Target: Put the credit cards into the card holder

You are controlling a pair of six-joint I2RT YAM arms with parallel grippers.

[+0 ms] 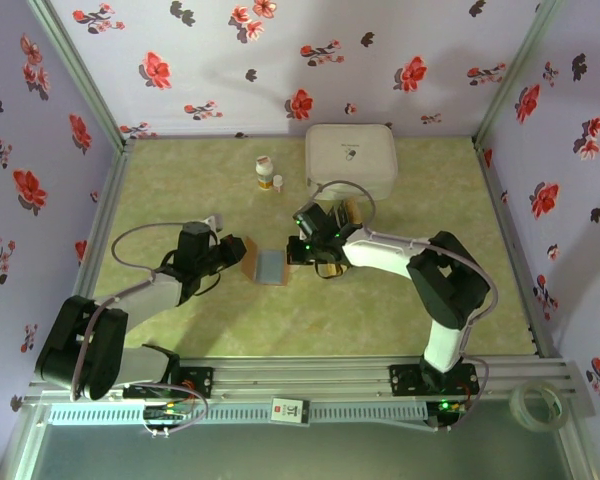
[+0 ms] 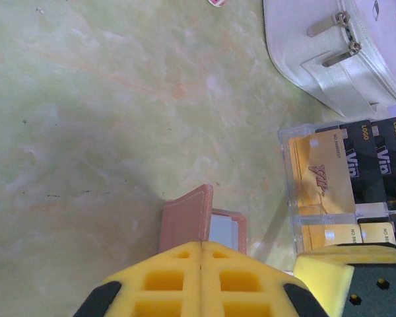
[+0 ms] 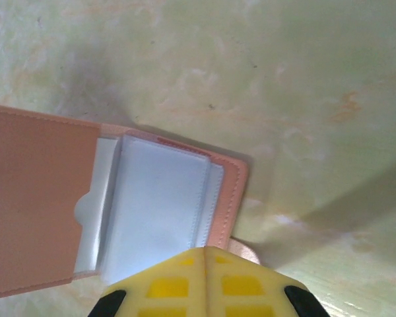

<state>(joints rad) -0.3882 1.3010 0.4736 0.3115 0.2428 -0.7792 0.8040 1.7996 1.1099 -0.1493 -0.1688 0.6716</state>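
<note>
Brown on the outside and grey on the inside, the card holder (image 1: 264, 265) lies open on the green table (image 1: 180, 180), right between your two grippers. Its brown flap is on the left side and the grey pocket part is on the right.

Your left gripper (image 1: 232, 252) sits at the flap side. In the left wrist view its yellow fingers (image 2: 165, 277) are pressed flat together with nothing between them, and the flap stands up just past the tips.

Your right gripper (image 1: 293, 250) sits at the pocket side. In the right wrist view its yellow fingers (image 3: 165, 287) are pressed together too. The tips are at the edge of the holder (you cannot tell if they touch it). The clear pockets look bare, with no card in them.

The credit cards (image 2: 323, 181) are not in the holder. Some are gold and some are black, and they lie side by side in a clear tray (image 2: 285, 165), just beside the holder on the right arm's side.

A big white box (image 1: 351, 160) with a zip sits at the back of the table. Two small bottles (image 1: 265, 172) stand next to it, on its left.
</note>
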